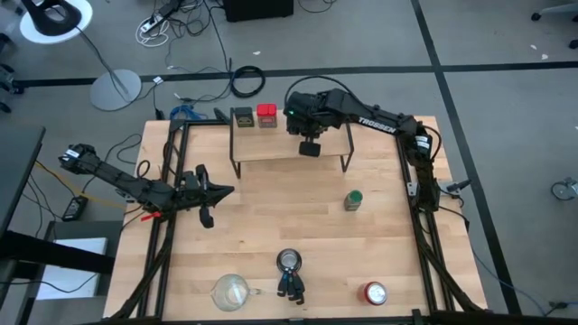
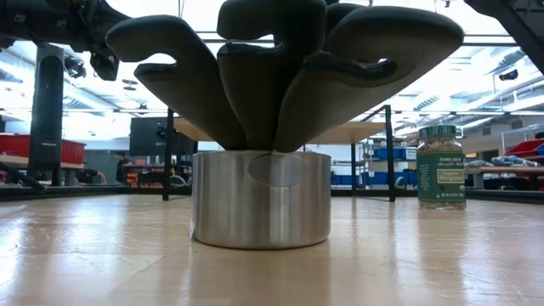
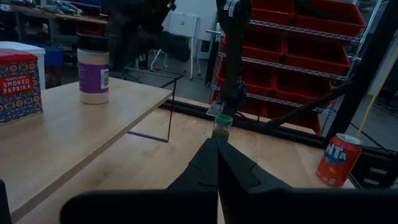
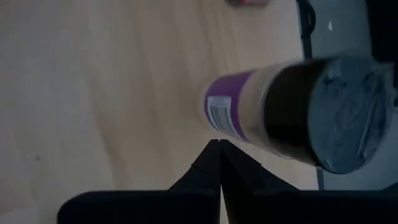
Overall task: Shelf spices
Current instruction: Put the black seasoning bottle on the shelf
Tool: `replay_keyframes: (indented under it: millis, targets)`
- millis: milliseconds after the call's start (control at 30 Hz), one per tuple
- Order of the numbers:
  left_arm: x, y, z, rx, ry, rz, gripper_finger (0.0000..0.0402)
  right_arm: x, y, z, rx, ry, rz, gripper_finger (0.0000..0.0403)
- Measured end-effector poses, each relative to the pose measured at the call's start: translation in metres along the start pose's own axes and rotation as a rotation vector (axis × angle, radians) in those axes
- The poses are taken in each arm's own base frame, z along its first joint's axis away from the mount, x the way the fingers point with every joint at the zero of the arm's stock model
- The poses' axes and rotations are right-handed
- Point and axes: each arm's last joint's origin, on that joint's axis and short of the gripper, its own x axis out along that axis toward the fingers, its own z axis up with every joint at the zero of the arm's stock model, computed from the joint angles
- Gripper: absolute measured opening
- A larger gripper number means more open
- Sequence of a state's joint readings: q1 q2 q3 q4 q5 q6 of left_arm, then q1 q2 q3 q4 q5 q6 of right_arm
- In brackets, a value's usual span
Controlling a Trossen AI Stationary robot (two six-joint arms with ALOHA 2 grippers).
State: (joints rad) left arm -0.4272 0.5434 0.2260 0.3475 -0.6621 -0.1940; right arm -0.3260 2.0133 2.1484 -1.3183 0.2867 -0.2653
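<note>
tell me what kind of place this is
Probably a robotics lab or workshop: the wooden table stands on a grey floor strewn with loose cables, and metal racks of red storage bins fill the room behind it.

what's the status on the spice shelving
Right hand shut, empty, above the shelf by the purple jar. Left hand shut, idle at table's left. Two tins shelved; green jar still on table.
</note>
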Motion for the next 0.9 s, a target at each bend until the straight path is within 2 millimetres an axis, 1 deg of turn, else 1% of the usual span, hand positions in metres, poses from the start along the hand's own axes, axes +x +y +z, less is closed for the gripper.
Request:
replay_keyframes:
  millis: [133, 267, 667, 900]
  targets:
    - [0.000, 0.000, 0.000, 0.000, 0.000, 0.000, 0.0001, 0.014, -0.007, -0.002, 0.022, 0.002, -0.011, 0.0001]
    - [0.000, 0.000, 0.000, 0.001, 0.002, 0.001, 0.0001, 0.020, -0.013, -0.003, 0.033, -0.002, -0.019, 0.0001]
    - [0.000, 0.000, -0.001, 0.009, 0.010, 0.002, 0.0001, 0.022, -0.020, 0.001, 0.039, -0.056, -0.031, 0.0000]
    - [0.000, 0.000, -0.001, 0.009, 0.009, 0.002, 0.0001, 0.024, -0.027, 0.000, 0.054, -0.063, -0.042, 0.0000]
